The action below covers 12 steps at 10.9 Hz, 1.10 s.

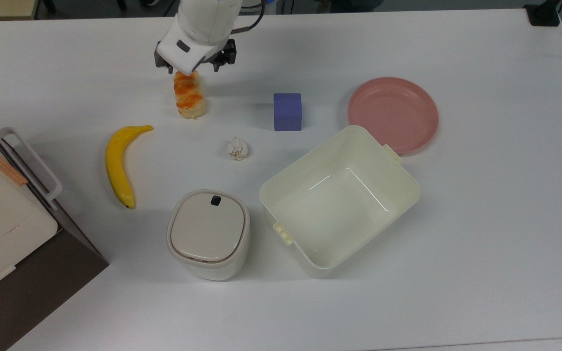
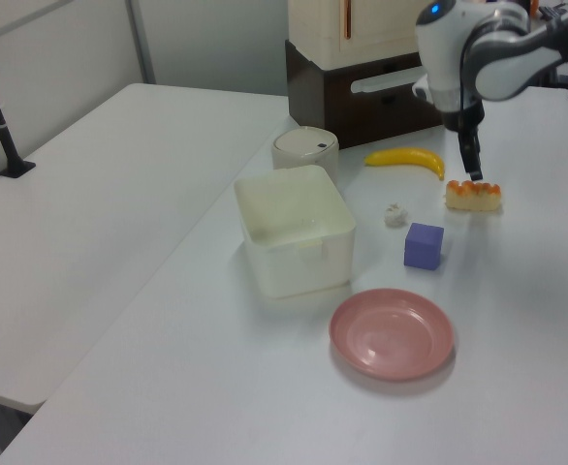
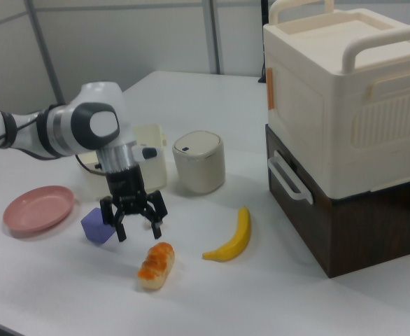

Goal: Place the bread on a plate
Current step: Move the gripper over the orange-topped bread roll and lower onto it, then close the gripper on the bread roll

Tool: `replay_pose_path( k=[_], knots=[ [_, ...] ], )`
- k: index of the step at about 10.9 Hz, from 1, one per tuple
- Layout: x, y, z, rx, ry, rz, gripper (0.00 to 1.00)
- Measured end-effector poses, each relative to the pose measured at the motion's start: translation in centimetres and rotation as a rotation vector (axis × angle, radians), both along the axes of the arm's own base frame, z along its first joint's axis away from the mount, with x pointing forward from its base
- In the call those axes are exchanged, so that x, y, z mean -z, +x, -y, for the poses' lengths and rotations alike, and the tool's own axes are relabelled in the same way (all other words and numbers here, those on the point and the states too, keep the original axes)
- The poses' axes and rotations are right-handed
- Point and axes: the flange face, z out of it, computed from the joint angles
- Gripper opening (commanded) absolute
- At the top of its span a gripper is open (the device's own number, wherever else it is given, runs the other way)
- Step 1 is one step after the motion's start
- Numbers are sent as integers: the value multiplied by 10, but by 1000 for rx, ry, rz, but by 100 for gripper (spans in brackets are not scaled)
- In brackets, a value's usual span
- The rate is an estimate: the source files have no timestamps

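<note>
Your black two-finger gripper (image 3: 139,231) hangs with its fingers spread apart and nothing between them, just above the far end of the small braided beige bun with orange-brown glaze (image 3: 156,264). The bread lies flat on the white table (image 1: 481,219), not held. Near it in the top view sit the yellow banana (image 1: 118,164), the crumpled white paper ball (image 1: 238,148) and the purple cube (image 1: 288,111). The round pink plastic plate (image 1: 393,113) lies well apart, toward the top view's right, beside the cream rectangular tub (image 1: 339,200).
</note>
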Motion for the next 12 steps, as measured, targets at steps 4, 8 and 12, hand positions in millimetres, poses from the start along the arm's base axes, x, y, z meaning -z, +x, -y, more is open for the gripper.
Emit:
replay_pose_path(
  k=[4,8,12],
  knots=[
    [48,1,8,-26,-17,-56,99],
    [78,0,24,-37,-49,-115,0],
    [78,2,27,-33,-49,-114,0]
  ],
)
